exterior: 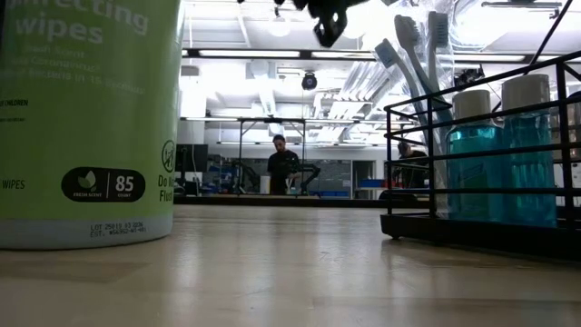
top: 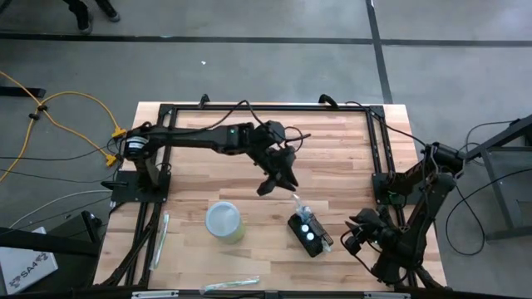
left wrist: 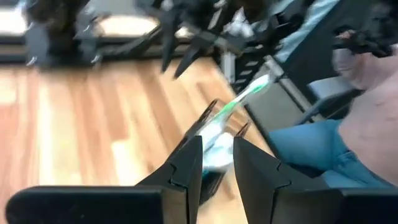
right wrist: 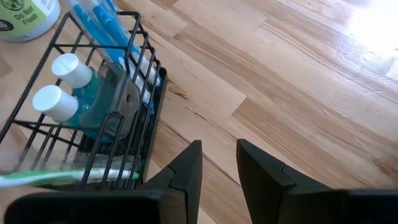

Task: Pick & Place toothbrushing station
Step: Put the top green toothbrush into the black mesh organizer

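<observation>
A: The toothbrushing station, that black wire rack, is sitting on the wood table near the front right, beside the wipes tub. Two blue bottles and some toothbrushes are riding inside it.

B: A loose toothbrush is lying at the front edge, so I'd say there's work left.

A: The left gripper is hovering mid-table, reaching from the back-left, fingers slightly apart, nothing between them.

B: The right gripper is waiting just beside the rack, fingers slightly parted, empty too.
</observation>
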Controlling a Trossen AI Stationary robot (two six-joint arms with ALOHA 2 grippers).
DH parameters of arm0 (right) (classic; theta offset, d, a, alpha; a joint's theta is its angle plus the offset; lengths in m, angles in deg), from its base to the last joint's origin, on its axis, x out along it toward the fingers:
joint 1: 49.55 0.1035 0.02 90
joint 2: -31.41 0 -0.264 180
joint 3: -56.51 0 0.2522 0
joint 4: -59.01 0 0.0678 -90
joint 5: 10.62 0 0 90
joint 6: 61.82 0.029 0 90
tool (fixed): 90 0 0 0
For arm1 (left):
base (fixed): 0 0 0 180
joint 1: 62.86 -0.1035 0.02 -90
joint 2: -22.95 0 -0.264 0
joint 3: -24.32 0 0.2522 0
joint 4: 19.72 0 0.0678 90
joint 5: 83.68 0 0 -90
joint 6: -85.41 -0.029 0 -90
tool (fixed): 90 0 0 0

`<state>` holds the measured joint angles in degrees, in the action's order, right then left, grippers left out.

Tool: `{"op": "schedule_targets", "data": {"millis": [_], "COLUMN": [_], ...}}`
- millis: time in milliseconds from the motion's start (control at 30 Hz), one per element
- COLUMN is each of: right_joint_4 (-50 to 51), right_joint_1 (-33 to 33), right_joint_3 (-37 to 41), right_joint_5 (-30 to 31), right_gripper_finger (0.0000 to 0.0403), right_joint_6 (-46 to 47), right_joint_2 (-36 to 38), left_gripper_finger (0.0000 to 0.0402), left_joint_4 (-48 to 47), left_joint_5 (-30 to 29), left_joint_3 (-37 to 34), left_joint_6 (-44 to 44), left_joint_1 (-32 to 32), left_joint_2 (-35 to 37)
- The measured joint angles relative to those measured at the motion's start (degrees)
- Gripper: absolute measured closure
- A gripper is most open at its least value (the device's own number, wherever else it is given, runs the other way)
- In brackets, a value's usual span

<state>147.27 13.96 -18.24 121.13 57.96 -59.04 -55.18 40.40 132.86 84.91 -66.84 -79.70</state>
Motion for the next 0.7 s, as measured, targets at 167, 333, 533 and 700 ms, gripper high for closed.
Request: {"op": "schedule_targets", "data": {"millis": [167,333,533,700], "right_joint_4": [-0.4,-0.9,-1.8,-2.4], "right_joint_1": [-1.0,-1.4,-1.4,-1.4], "right_joint_3": [0.0,0.0,0.0,0.0], "right_joint_5": [-0.2,-0.2,-0.2,-0.2], "right_gripper_finger": [0.0312,0.0312,0.0312,0.0312], "right_joint_6": [0.0,0.0,0.0,0.4], "right_joint_2": [0.0,0.0,0.0,0.0], "left_gripper_finger": [0.0315,0.0315,0.0315,0.0315], "left_joint_4": [-4.1,-5.3,-5.8,-7.7], "left_joint_5": [-0.1,6.2,13.1,12.4], "left_joint_3": [0.0,0.0,0.0,-0.8], "left_joint_6": [1.2,2.1,0.6,0.2], "left_joint_1": [-2.0,-4.4,-6.6,-9.8], "left_joint_2": [0.1,0.1,0.3,0.6]}}
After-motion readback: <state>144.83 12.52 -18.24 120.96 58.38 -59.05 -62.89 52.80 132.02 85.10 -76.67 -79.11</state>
